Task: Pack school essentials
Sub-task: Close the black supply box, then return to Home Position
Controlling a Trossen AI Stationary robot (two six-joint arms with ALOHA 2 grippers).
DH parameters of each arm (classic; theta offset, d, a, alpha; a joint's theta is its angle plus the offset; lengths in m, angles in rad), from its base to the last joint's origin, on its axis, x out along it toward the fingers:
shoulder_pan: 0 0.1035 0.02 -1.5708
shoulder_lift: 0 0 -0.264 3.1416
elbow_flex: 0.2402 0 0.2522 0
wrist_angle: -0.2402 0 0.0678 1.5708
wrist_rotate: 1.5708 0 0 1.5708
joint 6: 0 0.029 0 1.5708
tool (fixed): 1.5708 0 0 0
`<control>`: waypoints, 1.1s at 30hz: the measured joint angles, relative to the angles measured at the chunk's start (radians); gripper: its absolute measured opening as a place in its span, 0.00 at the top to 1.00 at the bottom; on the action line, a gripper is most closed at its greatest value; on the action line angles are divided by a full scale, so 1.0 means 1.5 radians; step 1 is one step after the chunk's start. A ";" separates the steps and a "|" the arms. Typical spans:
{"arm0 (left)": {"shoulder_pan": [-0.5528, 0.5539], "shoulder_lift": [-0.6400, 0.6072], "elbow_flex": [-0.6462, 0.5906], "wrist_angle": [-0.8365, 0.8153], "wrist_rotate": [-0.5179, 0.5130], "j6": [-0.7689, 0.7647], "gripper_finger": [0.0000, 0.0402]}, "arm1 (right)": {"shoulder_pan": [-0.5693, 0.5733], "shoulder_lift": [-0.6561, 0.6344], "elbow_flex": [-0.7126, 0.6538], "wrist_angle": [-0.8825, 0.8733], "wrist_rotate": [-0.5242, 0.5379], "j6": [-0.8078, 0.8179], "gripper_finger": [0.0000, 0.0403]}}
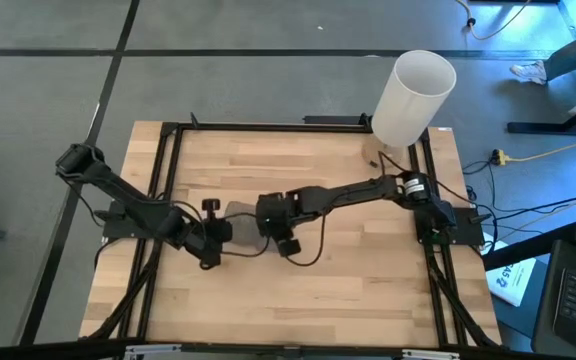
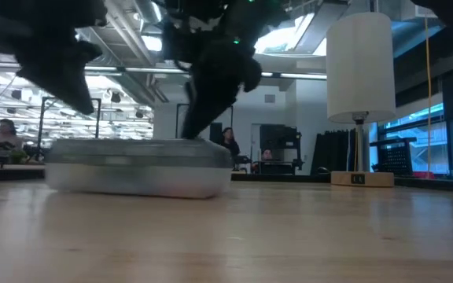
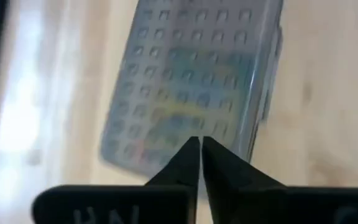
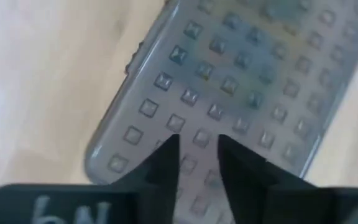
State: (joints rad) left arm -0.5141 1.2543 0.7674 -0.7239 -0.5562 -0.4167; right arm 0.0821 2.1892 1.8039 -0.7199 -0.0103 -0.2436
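Note:
A clear plastic case with a grey dotted lid lies flat and closed on the wooden table, near its middle. Dim coloured shapes show through the lid; the school essentials cannot be made out singly. My left gripper is shut and hangs over the case's left end, pointing steeply down. My right gripper stands open by a narrow gap over the lid, slanting down toward the case's right end. My right gripper's fingertips come down from above to the top of the lid near the case's right end. I cannot tell whether they touch it. My left gripper stands clear above the lid.
A tall white cylinder stands on a small wooden base at the table's far right corner. A black frame runs along the table's edges. Bare wood lies in front of the case.

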 joint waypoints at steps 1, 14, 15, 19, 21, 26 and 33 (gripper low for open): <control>0.005 -0.008 0.005 -0.017 -0.006 0.006 0.98 | -0.001 -0.009 -0.002 -0.020 0.013 0.000 0.74; 0.058 -0.258 -0.029 -0.044 -0.045 0.058 1.00 | -0.040 -0.094 0.000 -0.160 0.033 0.021 0.99; 0.060 -0.281 -0.037 -0.043 -0.045 0.058 1.00 | -0.041 -0.098 0.000 -0.166 0.033 0.022 0.98; 0.072 -0.377 -0.076 -0.042 -0.045 0.051 1.00 | -0.051 -0.125 0.000 -0.192 0.031 0.020 0.99; 0.077 -0.422 -0.100 -0.036 -0.045 0.041 1.00 | -0.060 -0.145 -0.003 -0.207 0.028 0.021 0.99; 0.088 -0.529 -0.154 0.021 -0.041 0.052 1.00 | -0.091 -0.243 -0.091 -0.188 0.029 0.043 0.99; 0.105 -0.635 -0.215 0.068 -0.039 0.053 1.00 | -0.123 -0.465 -0.363 0.013 0.025 0.108 0.99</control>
State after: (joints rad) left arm -0.3563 0.3021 0.4442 -0.6220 -0.6147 -0.3370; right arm -0.1023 1.4923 1.2598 -0.7003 0.0276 -0.0814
